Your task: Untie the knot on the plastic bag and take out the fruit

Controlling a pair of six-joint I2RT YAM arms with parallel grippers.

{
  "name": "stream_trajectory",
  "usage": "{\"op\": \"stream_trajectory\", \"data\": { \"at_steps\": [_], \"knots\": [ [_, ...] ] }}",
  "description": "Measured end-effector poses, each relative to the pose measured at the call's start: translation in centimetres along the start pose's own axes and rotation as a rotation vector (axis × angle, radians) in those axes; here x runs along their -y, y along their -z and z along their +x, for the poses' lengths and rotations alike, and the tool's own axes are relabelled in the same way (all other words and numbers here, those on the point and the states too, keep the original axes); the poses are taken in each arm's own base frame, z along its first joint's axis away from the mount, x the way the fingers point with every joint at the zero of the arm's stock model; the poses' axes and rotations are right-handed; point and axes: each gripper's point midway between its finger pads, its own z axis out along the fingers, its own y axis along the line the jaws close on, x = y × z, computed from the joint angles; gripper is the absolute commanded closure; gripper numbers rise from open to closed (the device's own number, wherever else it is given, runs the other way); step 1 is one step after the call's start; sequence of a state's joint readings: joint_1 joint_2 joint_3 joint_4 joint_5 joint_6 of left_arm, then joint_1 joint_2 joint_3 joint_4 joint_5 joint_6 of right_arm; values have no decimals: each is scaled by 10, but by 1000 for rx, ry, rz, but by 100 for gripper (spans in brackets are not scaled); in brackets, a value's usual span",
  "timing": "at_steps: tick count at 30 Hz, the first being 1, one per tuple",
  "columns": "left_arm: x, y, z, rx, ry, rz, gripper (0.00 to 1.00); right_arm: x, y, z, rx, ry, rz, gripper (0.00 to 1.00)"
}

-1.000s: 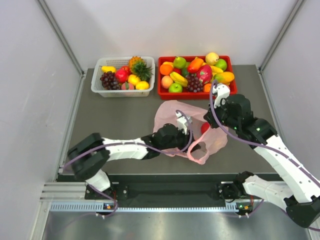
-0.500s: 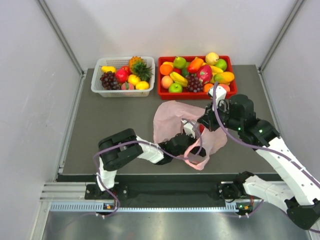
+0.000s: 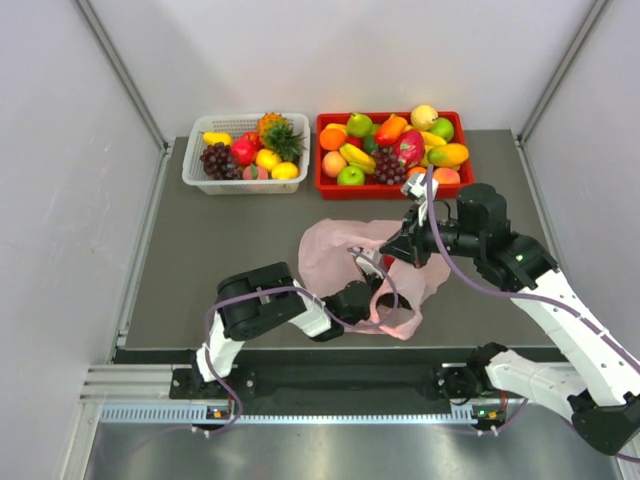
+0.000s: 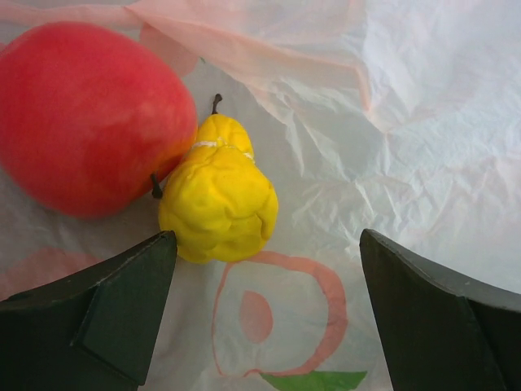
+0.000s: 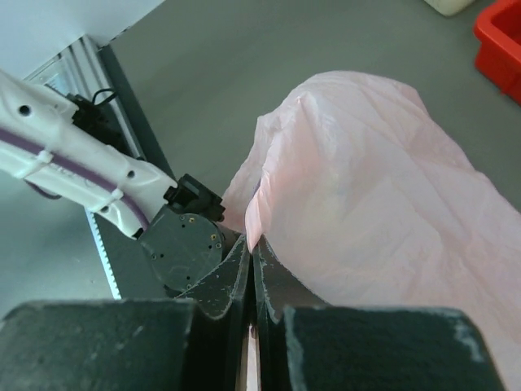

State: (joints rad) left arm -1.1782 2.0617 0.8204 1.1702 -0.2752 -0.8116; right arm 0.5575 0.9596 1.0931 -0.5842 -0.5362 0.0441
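The bag (image 3: 335, 248) lies crumpled on the table (image 3: 200, 250), toward the near edge. The left jaws reach into its mouth and stand wide open, holding nothing. Just ahead of their tips, a yellow pear (image 4: 218, 204) and a red apple (image 4: 85, 114) rest on the plastic, touching each other. The right jaws are pinched shut on a fold of the bag's rim, holding it raised.
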Motion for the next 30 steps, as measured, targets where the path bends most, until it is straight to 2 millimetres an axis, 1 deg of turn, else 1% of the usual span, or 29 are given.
{"op": "stream_trajectory", "data": {
  "at_steps": [4,8,13,17,18,19,21,22,24,25,26,28,29,30],
  "knots": [
    [-9,4,-3,35,16,-39,1,-8,1,-7,19,25,-43,100],
    [-23,-1,0,16,10,-138,1,-8,1,-7,20,29,-45,100],
    [-28,-8,0,-1,-6,-209,1,-7,1,-7,20,28,-42,100],
    [-24,-15,-1,-14,-11,-219,1,-6,1,-7,19,27,-37,100],
    [-23,-17,-2,-18,-8,-215,3,-6,1,-7,19,28,-35,100],
    [-21,-20,-3,-18,-3,-210,13,-6,1,-7,19,27,-33,100],
    [-20,-24,-2,-26,7,-199,26,-5,1,-7,20,27,-28,100],
    [-21,-25,-1,-31,10,-196,42,-4,1,-7,20,27,-24,100],
    [-26,-26,3,-45,18,-195,59,-3,1,-7,20,27,-15,100],
    [-28,-26,3,-49,20,-192,72,-2,1,-7,21,27,-11,100],
    [-29,-26,4,-54,22,-188,78,-1,1,-7,20,26,-6,100],
    [-33,-25,5,-63,16,-188,85,0,1,-7,21,26,2,100],
    [-34,-24,5,-64,16,-187,92,1,1,-7,22,23,8,100],
    [-35,-23,5,-67,13,-185,97,2,1,-8,24,23,15,100]
  ]
}}
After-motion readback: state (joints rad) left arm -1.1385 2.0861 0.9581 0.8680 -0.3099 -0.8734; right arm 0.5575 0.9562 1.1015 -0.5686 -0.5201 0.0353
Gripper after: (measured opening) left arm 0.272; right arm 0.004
